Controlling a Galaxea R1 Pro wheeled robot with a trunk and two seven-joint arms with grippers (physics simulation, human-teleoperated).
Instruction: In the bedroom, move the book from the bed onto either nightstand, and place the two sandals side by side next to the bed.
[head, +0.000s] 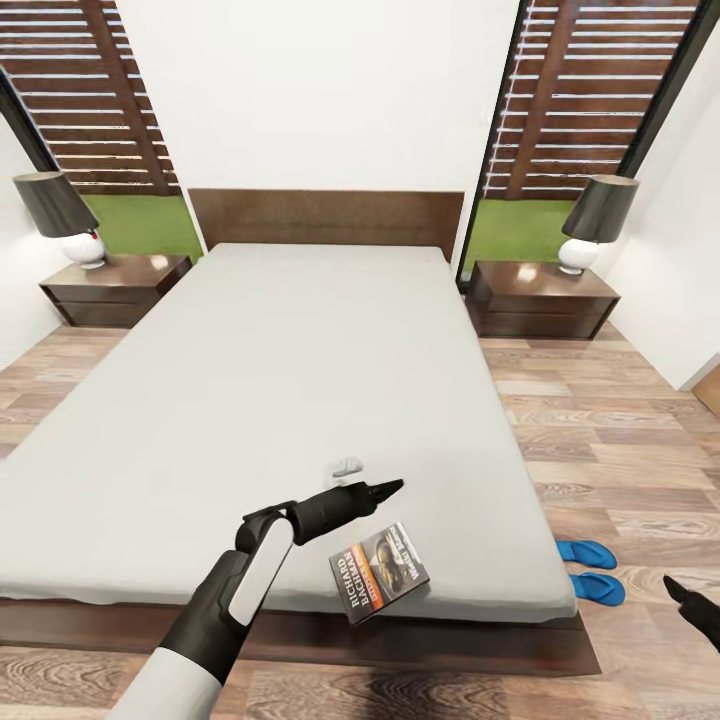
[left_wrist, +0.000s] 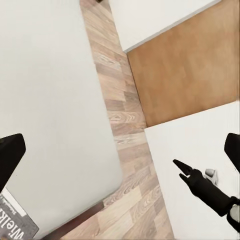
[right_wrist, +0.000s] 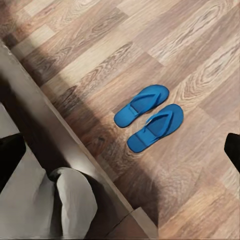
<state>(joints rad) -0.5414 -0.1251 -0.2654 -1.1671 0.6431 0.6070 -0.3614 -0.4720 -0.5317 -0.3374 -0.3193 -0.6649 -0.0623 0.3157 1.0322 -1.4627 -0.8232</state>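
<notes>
Bedroom: bed (head: 300, 400), nightstand (head: 540, 298), lamps (head: 595, 222)

Just below the black left gripper (head: 392, 487), tipping a black-and-white arm: dark grey-black book (head: 379, 572) with an orange band and white lettering. Under both, plain light-grey bed (head: 280, 400) edged in dark brown wood. Beyond the black right gripper (head: 672, 588), near its tip: two bright blue sandals (right_wrist: 148, 118) on brown wood-plank floor (head: 620, 440) with pale streaks. Far ahead of both grippers: glossy dark brown nightstands (head: 541, 298), white-based lamps (head: 596, 222) with dark grey shades, white walls, brown slats over green.
</notes>
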